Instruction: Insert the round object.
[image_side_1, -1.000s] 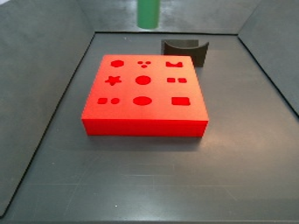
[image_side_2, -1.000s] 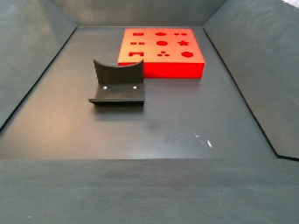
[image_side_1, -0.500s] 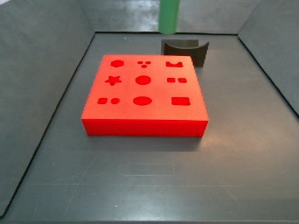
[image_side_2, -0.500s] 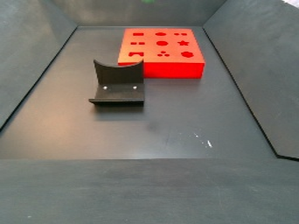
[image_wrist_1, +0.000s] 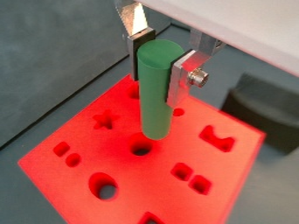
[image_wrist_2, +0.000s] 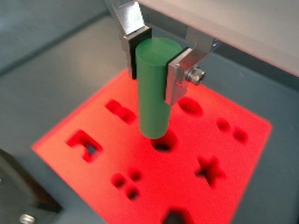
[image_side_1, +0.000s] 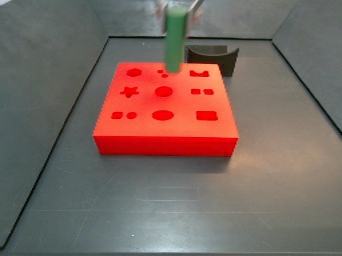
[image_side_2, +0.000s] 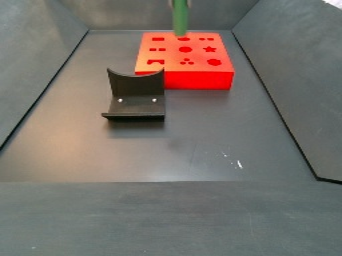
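The gripper (image_wrist_1: 159, 59) is shut on the round object (image_wrist_1: 155, 101), a green cylinder peg, and holds it upright near its top. Both wrist views show this, with the gripper (image_wrist_2: 158, 59) clamping the peg (image_wrist_2: 152, 101). The peg's lower end hangs above the red block (image_wrist_1: 65, 149), close to a round hole (image_wrist_1: 142, 150) in its middle. In both side views the peg (image_side_1: 174, 42) (image_side_2: 179, 16) hangs over the far part of the red block (image_side_1: 167, 136) (image_side_2: 187, 76). In one side view the fingers show at the top edge; in the other they are out of frame above.
The red block's top has several cut-out holes: round, star, square and notched. The dark fixture (image_side_2: 134, 96) stands on the grey floor beside the block, and shows in the other side view (image_side_1: 214, 58) and a wrist view (image_wrist_1: 263, 101). Grey walls enclose the floor.
The peg has come down and forward from the top back edge, over the red block's far part. It has come into sight at the top of a side view.
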